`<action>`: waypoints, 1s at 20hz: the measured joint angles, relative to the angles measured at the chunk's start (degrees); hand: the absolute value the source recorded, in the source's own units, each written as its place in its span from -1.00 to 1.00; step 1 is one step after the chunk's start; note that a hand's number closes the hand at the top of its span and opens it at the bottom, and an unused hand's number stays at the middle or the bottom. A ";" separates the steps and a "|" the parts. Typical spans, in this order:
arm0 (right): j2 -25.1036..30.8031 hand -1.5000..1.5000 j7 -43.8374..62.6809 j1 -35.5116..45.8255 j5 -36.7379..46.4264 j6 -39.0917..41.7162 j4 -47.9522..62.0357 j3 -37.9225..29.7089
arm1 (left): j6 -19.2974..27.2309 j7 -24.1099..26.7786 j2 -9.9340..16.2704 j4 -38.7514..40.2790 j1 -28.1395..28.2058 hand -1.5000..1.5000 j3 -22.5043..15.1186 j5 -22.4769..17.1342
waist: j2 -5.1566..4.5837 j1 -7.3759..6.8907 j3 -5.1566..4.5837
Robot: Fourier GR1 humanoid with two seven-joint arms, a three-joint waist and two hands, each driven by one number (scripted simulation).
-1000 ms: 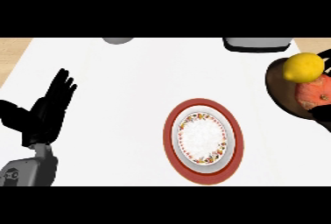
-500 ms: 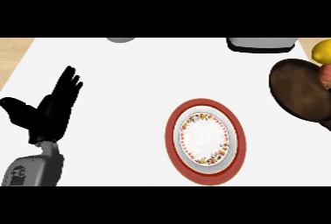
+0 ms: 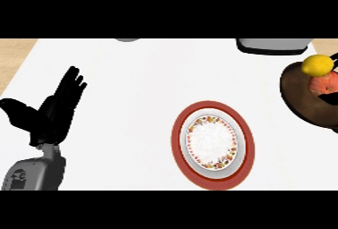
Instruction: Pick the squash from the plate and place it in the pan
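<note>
My left hand (image 3: pixel 49 112), matte black on a grey forearm, rests released at the view's left, fingers straight and pointing up. Beside it on the smooth white desk (image 3: pixel 132 80) lies the round plate (image 3: pixel 213 144): red rim, white centre, speckled floral band, bare of food. At the right edge, my right hand holds the orange squash (image 3: pixel 325 84) and a yellow lemon (image 3: pixel 317 65) above the dark round pan. My right hand shows only in part.
</note>
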State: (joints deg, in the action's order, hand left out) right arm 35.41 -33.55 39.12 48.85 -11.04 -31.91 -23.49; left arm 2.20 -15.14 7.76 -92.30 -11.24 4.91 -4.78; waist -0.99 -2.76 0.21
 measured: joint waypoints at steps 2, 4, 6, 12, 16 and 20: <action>0.36 1.00 -1.51 1.24 1.00 -2.26 4.58 0.06 | 0.05 0.75 -0.02 0.78 -0.25 0.00 0.14 0.23 | -0.08 -0.04 0.00; 0.44 1.00 -0.66 2.30 2.26 -3.63 8.32 0.37 | -0.21 0.98 -0.02 1.73 -1.16 0.00 0.28 -0.02 | -0.29 -0.28 0.01; 0.81 -1.00 1.43 3.17 1.98 -3.33 11.80 -0.65 | -0.68 1.10 0.15 1.68 -0.98 0.00 0.45 -0.43 | -0.44 -0.70 0.05; 2.01 -1.00 2.73 4.90 1.82 0.26 19.26 -1.65 | -0.66 1.65 0.03 2.54 -1.74 0.00 0.32 -0.12 | -0.70 -0.99 0.13; 3.12 -1.00 -1.64 4.63 -0.70 2.72 21.18 -4.06 | -0.52 2.50 -0.23 3.21 -1.43 0.00 0.27 0.21 | -0.62 -0.60 0.18; 4.70 -1.00 -6.26 4.50 -6.08 6.76 22.26 -9.15 | 0.03 2.40 -0.65 3.24 -1.43 0.00 0.22 0.39 | -0.53 -0.18 0.23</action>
State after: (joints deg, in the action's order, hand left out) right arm 40.11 -39.81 43.62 42.77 -4.28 -9.65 -32.64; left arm 2.23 -12.74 7.12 -89.05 -12.67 5.13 -4.39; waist -1.51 -2.94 0.44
